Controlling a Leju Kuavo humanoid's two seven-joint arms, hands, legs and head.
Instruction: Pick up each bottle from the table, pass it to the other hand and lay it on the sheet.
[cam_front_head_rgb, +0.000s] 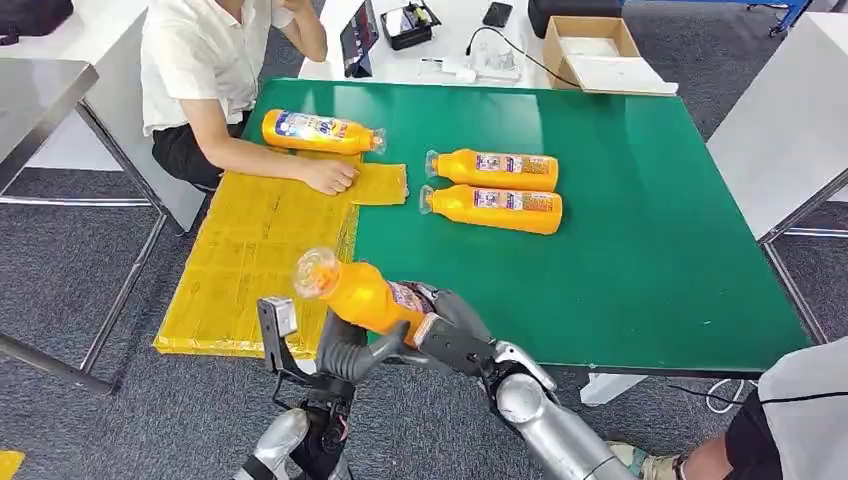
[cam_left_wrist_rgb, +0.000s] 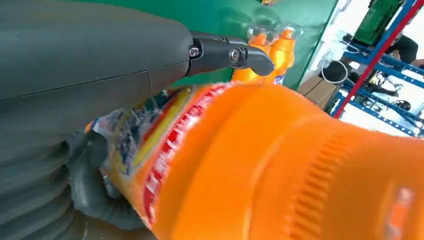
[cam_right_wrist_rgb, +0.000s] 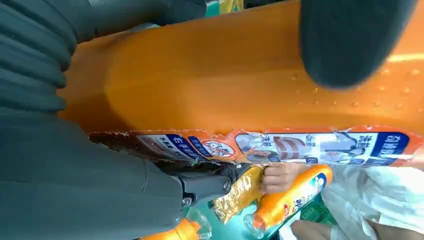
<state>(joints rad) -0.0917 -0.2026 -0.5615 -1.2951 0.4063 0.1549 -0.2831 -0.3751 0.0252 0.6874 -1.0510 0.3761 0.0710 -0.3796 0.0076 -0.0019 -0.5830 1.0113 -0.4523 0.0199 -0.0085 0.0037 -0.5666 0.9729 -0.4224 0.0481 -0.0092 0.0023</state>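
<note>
At the near edge of the green table (cam_front_head_rgb: 640, 250) we hold one orange bottle (cam_front_head_rgb: 365, 293) in the air between both our hands, its clear cap tilted up and to the left. Our right hand (cam_front_head_rgb: 450, 335) wraps the labelled lower body of the bottle, and our left hand (cam_front_head_rgb: 345, 355) cradles it, open, from below, near the shoulder; only the right is clamped on the bottle. From the left wrist we see our dark fingers (cam_left_wrist_rgb: 230, 54) curving over the orange body (cam_left_wrist_rgb: 280, 165), and from the right wrist the thumb (cam_right_wrist_rgb: 350, 40) presses on the orange side above the label (cam_right_wrist_rgb: 280, 147).

On the far left, a yellow sheet (cam_front_head_rgb: 250, 270) hangs over the table's left edge. One bottle on the sheet (cam_front_head_rgb: 320, 132) lies at its far end, cap to the right. A person's hand (cam_front_head_rgb: 330, 177) rests on the sheet just near that bottle. Two more bottles (cam_front_head_rgb: 495, 190) lie side by side on the bare green surface, right of the sheet, caps pointing left.
</note>
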